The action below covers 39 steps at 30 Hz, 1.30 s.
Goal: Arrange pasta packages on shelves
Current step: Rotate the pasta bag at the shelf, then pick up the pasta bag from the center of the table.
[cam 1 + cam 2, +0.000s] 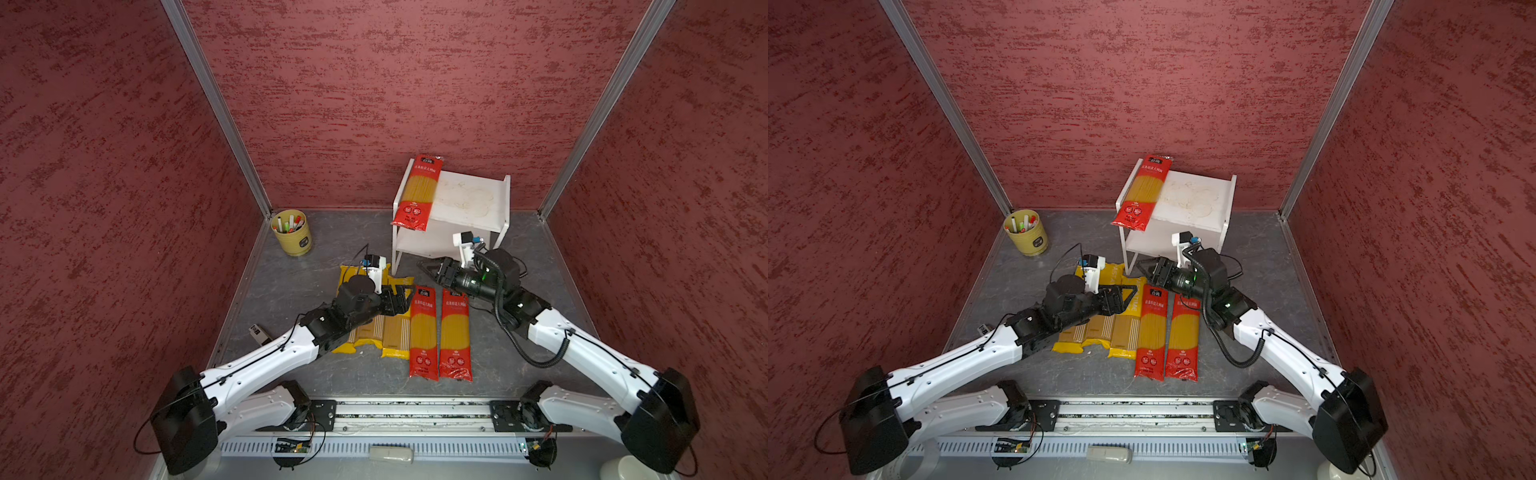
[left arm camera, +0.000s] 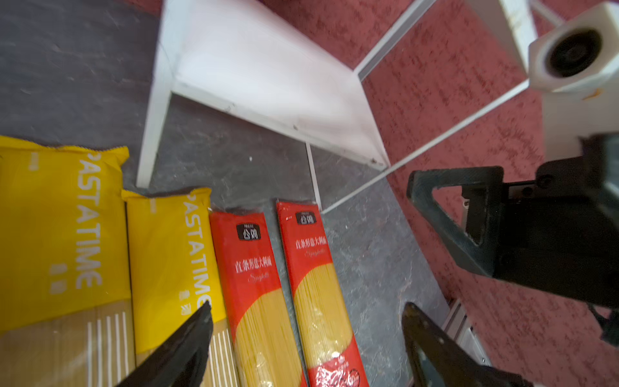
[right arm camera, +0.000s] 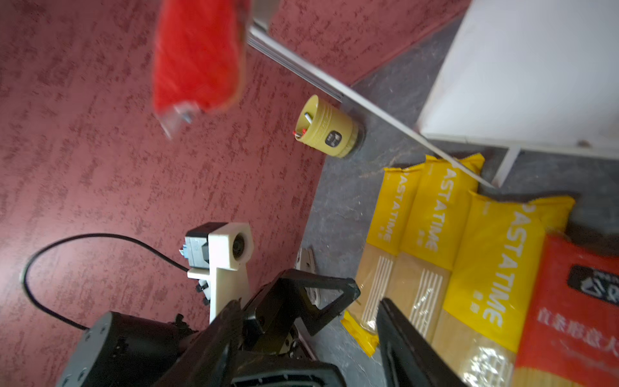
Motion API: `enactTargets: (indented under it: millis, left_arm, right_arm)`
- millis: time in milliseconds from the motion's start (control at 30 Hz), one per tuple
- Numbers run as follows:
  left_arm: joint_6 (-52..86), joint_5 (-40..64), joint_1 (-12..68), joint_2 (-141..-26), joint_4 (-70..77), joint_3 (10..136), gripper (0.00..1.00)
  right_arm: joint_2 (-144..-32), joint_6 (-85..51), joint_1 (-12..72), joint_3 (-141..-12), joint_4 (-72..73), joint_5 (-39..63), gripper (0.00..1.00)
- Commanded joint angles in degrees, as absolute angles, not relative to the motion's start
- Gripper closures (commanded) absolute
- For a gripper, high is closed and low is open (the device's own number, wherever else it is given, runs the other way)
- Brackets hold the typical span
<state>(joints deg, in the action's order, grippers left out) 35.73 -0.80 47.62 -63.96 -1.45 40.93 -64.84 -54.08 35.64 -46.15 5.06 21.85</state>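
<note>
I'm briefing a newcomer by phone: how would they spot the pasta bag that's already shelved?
Find the white two-tier rack by the back wall. Along its top board's left edge lies a red spaghetti bag, overhanging the front; all other bags lie flat on the grey tabletop.

The white two-tier rack (image 1: 469, 199) stands upright just beyond the right gripper (image 1: 424, 267), and its top board is stained. A red spaghetti bag (image 1: 417, 193) lies flat along that board's edge on the left gripper's (image 1: 408, 297) side, with its near end overhanging. On the floor, a second red bag (image 1: 424, 332) lies below the left gripper's tips. A third red bag (image 1: 456, 334) lies parallel just beside it, toward the right gripper. Three yellow PASTATIME bags (image 3: 432, 214) lie side by side under the left gripper's wrist.
</note>
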Motion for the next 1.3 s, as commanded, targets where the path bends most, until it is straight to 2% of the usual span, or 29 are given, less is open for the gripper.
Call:
enactTargets:
  millis: [0,400,733,900,1000,1133,1267]
  left_arm:
    - [36.7,-3.8,50.1,-66.8,-0.4,40.1,0.12]
    - [43.3,-1.8,51.5,-77.3,0.5,37.6,0.19]
    - [47.0,5.0,50.2,-86.8,5.0,37.5,0.32]
    - [47.4,6.2,49.0,-87.9,6.4,37.1,0.38]
    - [48.4,7.8,47.9,-88.2,7.8,36.1,0.43]
    - [49.5,9.0,45.6,-87.2,9.5,34.0,0.5]
    - [48.7,8.9,44.4,-85.3,8.4,33.7,0.52]
  right_arm:
    - [-63.3,-51.8,37.3,-42.2,0.3,15.8,0.34]
    - [-72.3,-54.6,37.4,-30.2,3.3,11.2,0.44]
    - [-80.2,-53.7,36.9,-29.5,6.1,10.8,0.43]
    - [-85.5,-54.7,36.2,-27.7,13.2,15.0,0.42]
    - [-87.1,-56.3,36.1,-25.6,22.3,20.3,0.43]
    - [-85.9,-58.9,36.2,-24.2,31.3,25.1,0.5]
    - [-87.4,-61.7,36.6,-24.2,37.2,28.4,0.58]
